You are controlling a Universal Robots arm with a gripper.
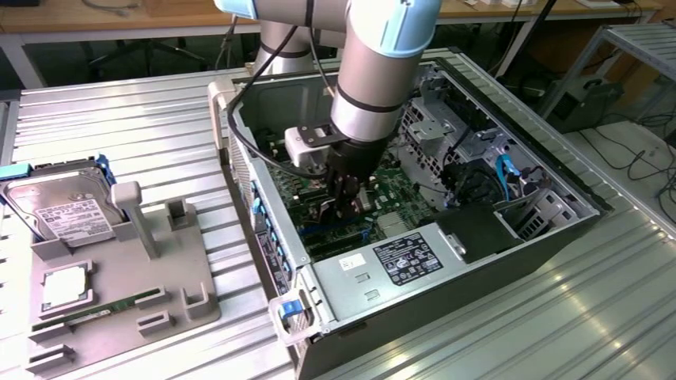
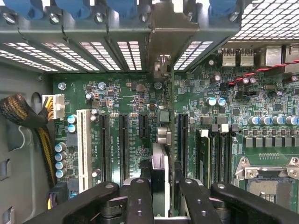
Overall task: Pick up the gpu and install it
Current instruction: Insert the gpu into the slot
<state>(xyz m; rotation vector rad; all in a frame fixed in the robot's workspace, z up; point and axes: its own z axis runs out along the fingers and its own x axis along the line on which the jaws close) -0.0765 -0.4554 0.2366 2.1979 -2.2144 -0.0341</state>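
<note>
We see the gripper [image 1: 343, 207] lowered inside the open computer case [image 1: 549, 237] at the exterior view's center, its narrow claw clamped on the gpu [image 2: 161, 175], held edge-on just over the motherboard [image 2: 135, 100] between its black expansion slots [image 2: 124, 147].

Looking straight down onto a green motherboard [image 2: 140, 100] inside a computer case. Black pincer [image 2: 163, 196] closed on the gpu [image 2: 161, 172], held edge-on and upright, its silvery bracket [image 2: 161, 37] reaching up to the slotted rear wall [image 2: 70, 49] of the case. Card standing among the black expansion slots [image 2: 124, 144], between two of them; seated or not, cannot tell. Long white slot [image 2: 84, 149] beyond those black slots, away from the card. Braided cable bundle [image 2: 18, 112] with a white connector [image 2: 56, 106] farther out on that same side. Empty processor socket [image 2: 266, 179] on the card's other side, dark memory slots [image 2: 219, 156] between socket and card.
</note>
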